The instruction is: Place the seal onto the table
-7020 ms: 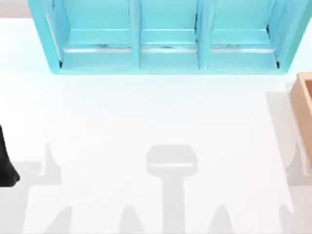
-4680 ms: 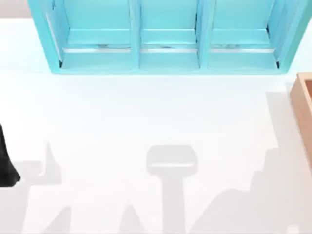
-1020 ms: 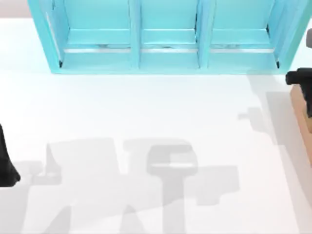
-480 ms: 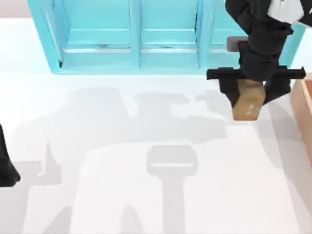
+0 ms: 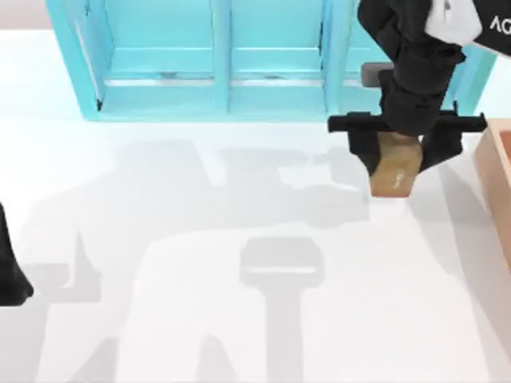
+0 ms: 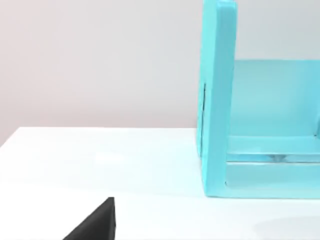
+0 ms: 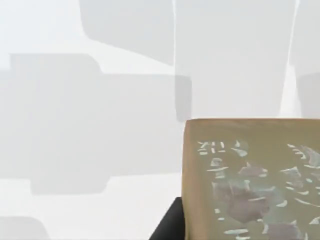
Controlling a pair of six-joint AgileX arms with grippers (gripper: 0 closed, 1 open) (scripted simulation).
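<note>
Dark lettering sits on the right arm's sleeve at the top view's upper right corner, cut off by the frame so I can make out only "AG". The seal's [image 7: 252, 180] side, seen from the right wrist, carries pale carved marks I cannot read.

The table [image 5: 200, 319] is a plain white top crossed by grey shadows, with a pale wall behind it in the left wrist view. A turquoise three-compartment shelf [image 5: 271, 72] stands along its far edge, and a light-orange wooden box [image 5: 497, 179] sits at its right edge.

The right gripper [image 5: 397, 152] hangs near the table's far right, just in front of the shelf's right compartment, fingers pinching the tan-brown seal [image 5: 395, 171], which pokes out below them. The left arm [image 5: 9, 267] rests at the left edge; whether its fingers are open I cannot tell.
</note>
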